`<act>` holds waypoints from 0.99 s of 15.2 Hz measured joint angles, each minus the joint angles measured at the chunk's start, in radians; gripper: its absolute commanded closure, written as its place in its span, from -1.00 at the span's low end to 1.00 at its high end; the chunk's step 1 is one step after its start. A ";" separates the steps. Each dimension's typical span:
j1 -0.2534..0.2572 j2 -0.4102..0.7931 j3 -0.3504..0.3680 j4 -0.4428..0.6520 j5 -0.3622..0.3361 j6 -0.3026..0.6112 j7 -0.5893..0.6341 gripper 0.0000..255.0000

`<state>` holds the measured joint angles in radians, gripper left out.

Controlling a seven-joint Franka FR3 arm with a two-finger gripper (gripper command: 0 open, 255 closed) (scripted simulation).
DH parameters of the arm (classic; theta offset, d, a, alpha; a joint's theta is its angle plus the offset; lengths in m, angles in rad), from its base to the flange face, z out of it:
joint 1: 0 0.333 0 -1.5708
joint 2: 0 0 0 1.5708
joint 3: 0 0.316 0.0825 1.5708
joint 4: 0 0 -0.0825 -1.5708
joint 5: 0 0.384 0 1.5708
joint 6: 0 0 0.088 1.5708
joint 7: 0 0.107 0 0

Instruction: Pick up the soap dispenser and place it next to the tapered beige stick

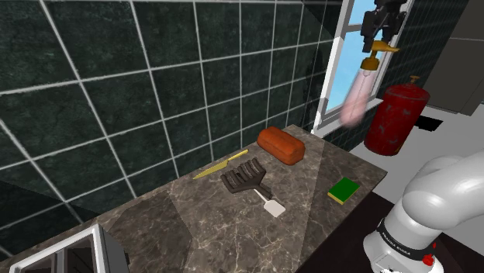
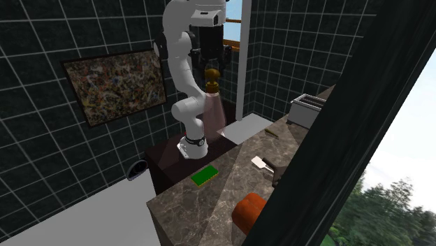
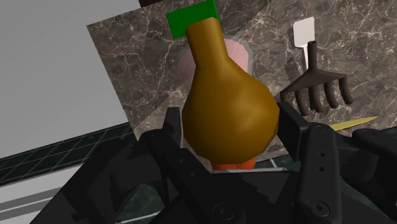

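- Wrist view: the gripper (image 3: pixel 232 130) clamps its two fingers (image 3: pixel 294 124) on the one soap dispenser (image 3: pixel 229 102), above one green sponge (image 3: pixel 193 18).
- Shoulder view: the soap dispenser hangs high by the window (image 1: pixel 335 77), well apart from the one tapered yellow stick (image 1: pixel 221 164) on the counter (image 1: pixel 194 225).
- Second exterior view: one white arm (image 2: pixel 183 63).

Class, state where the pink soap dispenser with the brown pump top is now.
Shoulder view, upper right: the pink soap dispenser hangs from the black gripper, shut on its brown top, high above the dark marbled counter, before the window.
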<state>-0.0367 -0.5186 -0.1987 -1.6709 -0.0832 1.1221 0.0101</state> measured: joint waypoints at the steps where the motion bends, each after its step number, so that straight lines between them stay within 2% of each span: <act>1: 0.001 0.014 0.000 0.028 0.002 -0.014 -0.001 1.00; 9: 0.006 0.104 -0.010 0.234 0.010 -0.130 -0.017 1.00; 11: 0.011 0.089 0.018 0.211 0.022 -0.125 0.021 1.00; 15: 0.022 0.023 0.092 0.097 0.056 -0.079 0.120 1.00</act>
<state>-0.0143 -0.4957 -0.1068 -1.5741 -0.0272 1.0433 0.1300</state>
